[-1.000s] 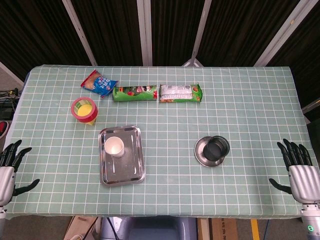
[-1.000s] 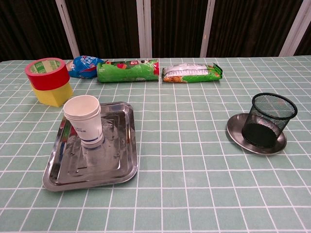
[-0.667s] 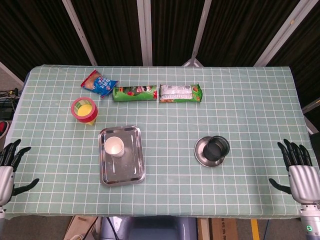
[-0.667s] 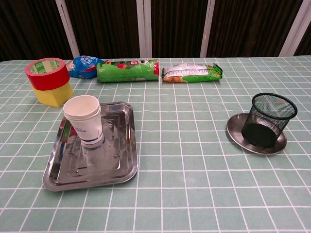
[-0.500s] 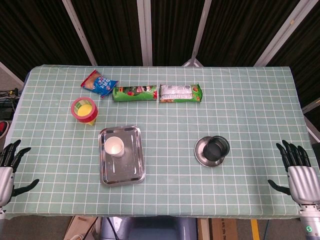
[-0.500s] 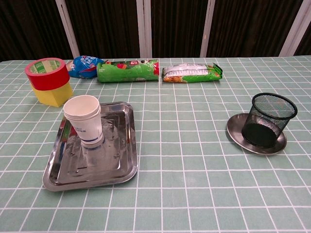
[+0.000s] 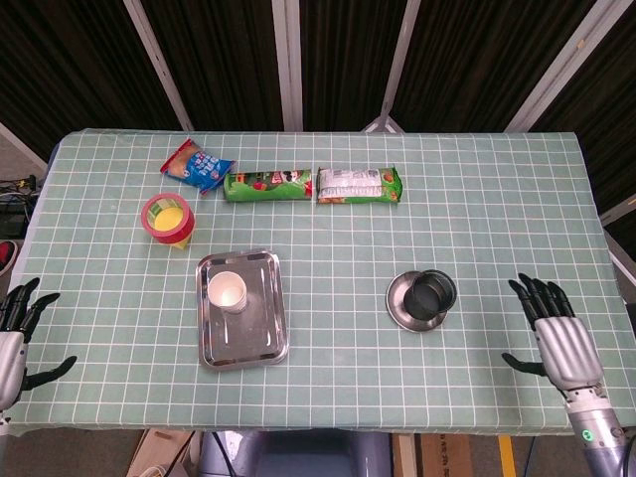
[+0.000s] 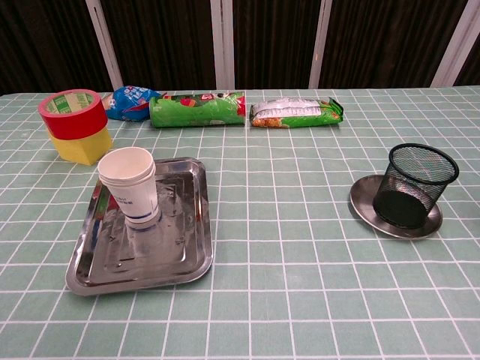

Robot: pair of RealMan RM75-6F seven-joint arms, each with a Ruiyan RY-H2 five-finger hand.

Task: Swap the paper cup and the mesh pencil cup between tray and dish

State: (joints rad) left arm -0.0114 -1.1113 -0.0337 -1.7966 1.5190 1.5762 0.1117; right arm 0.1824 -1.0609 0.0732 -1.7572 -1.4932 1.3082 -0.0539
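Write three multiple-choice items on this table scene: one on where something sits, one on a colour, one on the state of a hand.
1. Where does the paper cup stand?
A. on the dish
B. on the tray
C. on the bare cloth

2. What colour is the roll of tape stacked on the yellow block?
A. red
B. blue
C. black

3. How is the right hand?
A. holding the pencil cup
B. pressing on the dish
C. open, fingers apart, holding nothing

Key: 1 B, the cup stands upright in the steel tray. 2 A, its outer band is red. 3 C, it hovers right of the dish, touching nothing.
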